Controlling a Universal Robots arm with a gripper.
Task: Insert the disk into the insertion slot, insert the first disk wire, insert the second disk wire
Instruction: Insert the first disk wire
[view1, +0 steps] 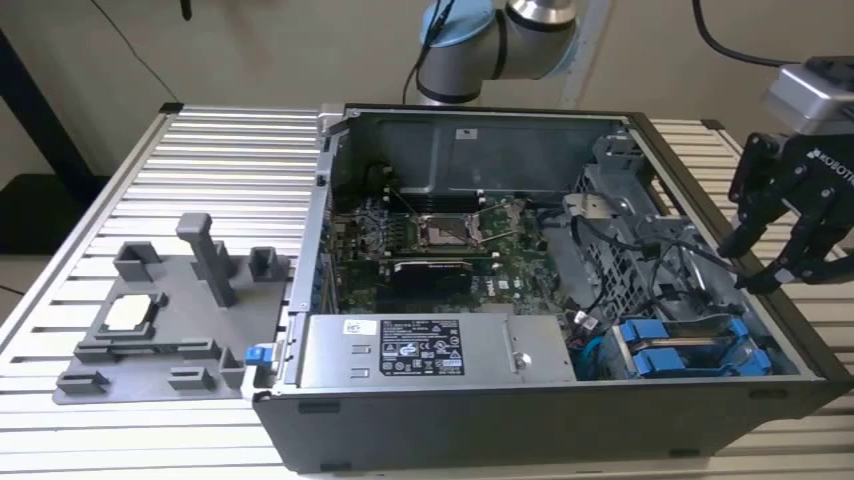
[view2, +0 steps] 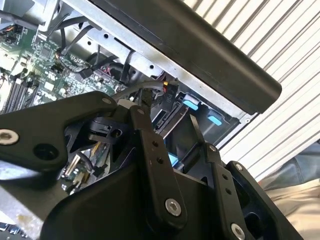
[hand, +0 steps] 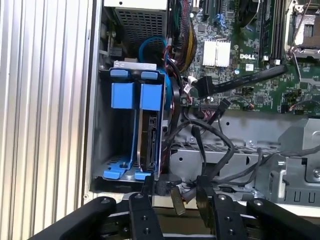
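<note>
Two bright blue carriers (hand: 136, 95) sit side by side in the grey drive cage (hand: 100, 150) at the case's front corner. The one nearer the motherboard holds the disk (hand: 150, 145), seen edge-on in its insertion slot. In the exterior view the carriers (view1: 681, 358) lie low on that view's right. My gripper (hand: 175, 186) hangs open just above the cage's rear end, with a loose cable connector (hand: 176, 198) between its fingers, untouched as far as I can see. In the second wrist view the gripper (view2: 167, 114) is close to a black connector (view2: 168, 95). It stands over the case's right wall (view1: 774, 265).
Black cables (hand: 220, 150) tangle over the metal bracket beside the cage. The motherboard (view1: 441, 240) fills the case floor and a silver power-supply box (view1: 434, 350) lies along the front. A grey fixture plate (view1: 160, 320) rests on the slatted table at the exterior view's left.
</note>
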